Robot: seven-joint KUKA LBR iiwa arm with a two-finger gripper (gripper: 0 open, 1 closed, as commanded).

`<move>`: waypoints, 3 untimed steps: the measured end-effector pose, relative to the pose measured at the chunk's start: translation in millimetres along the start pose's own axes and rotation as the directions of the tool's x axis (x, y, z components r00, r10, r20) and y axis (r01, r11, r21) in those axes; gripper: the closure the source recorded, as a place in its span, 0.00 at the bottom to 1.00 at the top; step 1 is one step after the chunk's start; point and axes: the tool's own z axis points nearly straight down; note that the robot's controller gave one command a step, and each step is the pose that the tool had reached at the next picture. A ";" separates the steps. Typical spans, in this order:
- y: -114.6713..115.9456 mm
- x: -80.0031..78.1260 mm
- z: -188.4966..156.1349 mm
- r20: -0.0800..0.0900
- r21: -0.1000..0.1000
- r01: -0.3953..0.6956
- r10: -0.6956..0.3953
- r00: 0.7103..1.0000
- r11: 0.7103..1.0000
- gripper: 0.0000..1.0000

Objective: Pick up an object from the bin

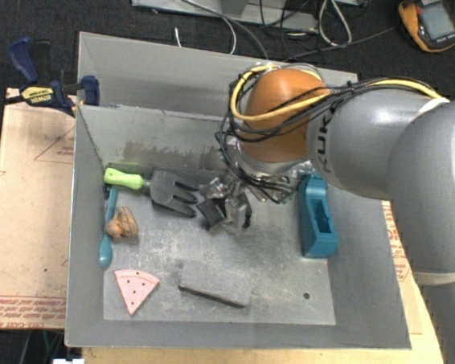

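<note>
Grey arm [408,156] above scuffed grey bin floor [283,264], tool [228,214] with fingers [243,213] apart beside green-handled spatula [170,189].

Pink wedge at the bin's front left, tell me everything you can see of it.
The pink wedge looks like a flat toy slice, plastic perhaps: pale pink face with small darker spots, a lighter rim along its wide edge. It lies flat on the bin floor near the front left corner, tip toward the front wall, touching nothing nearby.
</note>
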 end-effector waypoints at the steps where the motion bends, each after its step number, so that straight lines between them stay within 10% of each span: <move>1: 0.0 0.0 -0.2 0.000 0.000 0.000 0.000 1.000 1.000 1.00; 3: 16.5 -5.7 -148.7 -0.005 -0.006 0.042 -0.042 0.999 0.999 1.00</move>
